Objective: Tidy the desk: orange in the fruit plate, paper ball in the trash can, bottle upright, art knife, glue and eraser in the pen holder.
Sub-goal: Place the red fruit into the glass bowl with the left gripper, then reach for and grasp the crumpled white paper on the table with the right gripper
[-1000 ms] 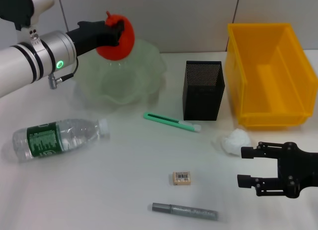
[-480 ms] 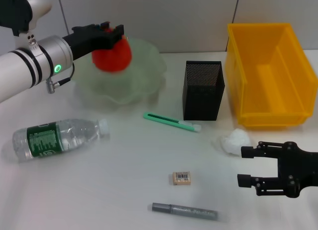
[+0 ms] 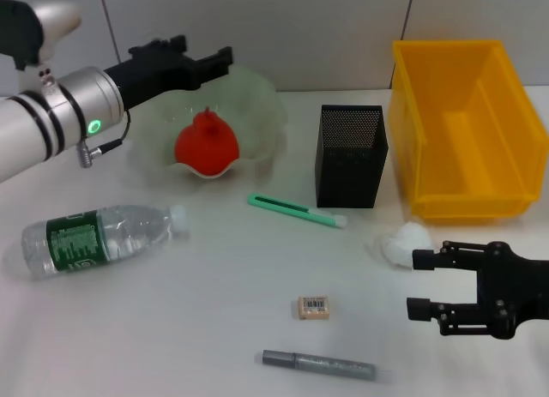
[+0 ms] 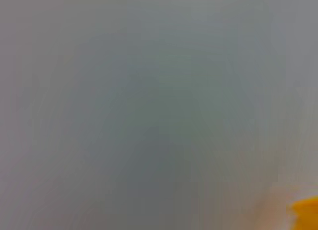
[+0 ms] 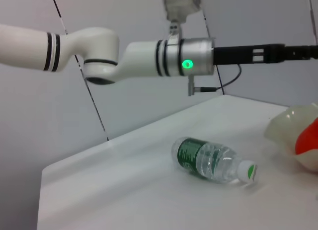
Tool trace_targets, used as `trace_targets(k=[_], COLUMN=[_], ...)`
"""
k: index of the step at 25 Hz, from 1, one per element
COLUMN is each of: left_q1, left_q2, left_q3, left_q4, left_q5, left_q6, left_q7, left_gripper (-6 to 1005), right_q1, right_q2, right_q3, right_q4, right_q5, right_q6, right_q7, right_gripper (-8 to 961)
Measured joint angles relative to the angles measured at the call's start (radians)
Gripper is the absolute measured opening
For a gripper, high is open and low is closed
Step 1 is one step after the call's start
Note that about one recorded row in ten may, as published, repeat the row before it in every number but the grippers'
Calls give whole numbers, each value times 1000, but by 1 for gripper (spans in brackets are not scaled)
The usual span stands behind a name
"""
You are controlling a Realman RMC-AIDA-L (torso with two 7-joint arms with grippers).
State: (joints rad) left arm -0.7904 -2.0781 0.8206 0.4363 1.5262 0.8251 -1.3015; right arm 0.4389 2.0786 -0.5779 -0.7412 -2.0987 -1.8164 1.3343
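The orange (image 3: 206, 144) rests inside the pale green fruit plate (image 3: 257, 105), and my left gripper (image 3: 202, 59) hovers open just above and behind it. The bottle (image 3: 99, 237) lies on its side at the left; it also shows in the right wrist view as the bottle (image 5: 213, 163). A green art knife (image 3: 296, 210) lies in front of the black mesh pen holder (image 3: 352, 155). The eraser (image 3: 314, 307) and grey glue stick (image 3: 317, 363) lie near the front. My right gripper (image 3: 417, 285) is open just in front of the white paper ball (image 3: 401, 243).
The yellow bin (image 3: 463, 127) that serves as the trash can stands at the back right, behind the paper ball. The left arm's white forearm (image 3: 51, 123) reaches across the back left. A grey wall runs behind the table.
The left gripper opened and let go of the orange, which dropped into the plate. The gripper now sits slightly lower, above the plate. The right gripper edged slightly left.
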Motion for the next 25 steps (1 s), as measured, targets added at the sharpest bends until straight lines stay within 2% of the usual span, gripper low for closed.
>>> trace_targets(k=[1,2,3,4,7,11,15,17,18,21,23,25], left_q1=[16,16,75,87,169,292,388,399,425,440,488,493], left_q2=[3,3,8,8,13,26,44,46,49,49,52,53], left_q3=[0,0,0,0,1,1,2,1,2,2,1,0], left_q4=[13,13,78,92,175,258,278,277,275,275,271,270], left_q5=[-6,-6,-8,-7,1,1,9,12,28,48,109,114], left_q6=[62,62,267,295,506,718,838,846,869,887,939,943], left_q7=[6,6,9,7,-15,-24,-18,-15,1,16,69,73], left_gripper=[728,762,796,812,859,855,852,850,849,847,846,846], right_q1=[-1,-3,-3,-3,-1,0,20,42,52,102,141,195], right_q2=[0,0,-1,-1,-2,0,0,-1,-2,-8,-10,-14], right_q3=[0,0,0,0,-1,-6,-10,-39,-64,-171,-239,-319], right_q4=[-2,-3,-5,-6,-25,-95,-254,-365,-413,-575,-650,-707], right_q5=[6,12,15,17,18,17,18,15,8,-50,-115,-202], right_q6=[-1,-2,-3,-3,-5,-16,-44,-53,-53,-49,-48,-48], right_q7=[0,0,0,0,15,77,261,397,461,649,747,852], right_gripper=[758,758,758,758,758,758,758,758,758,758,758,758])
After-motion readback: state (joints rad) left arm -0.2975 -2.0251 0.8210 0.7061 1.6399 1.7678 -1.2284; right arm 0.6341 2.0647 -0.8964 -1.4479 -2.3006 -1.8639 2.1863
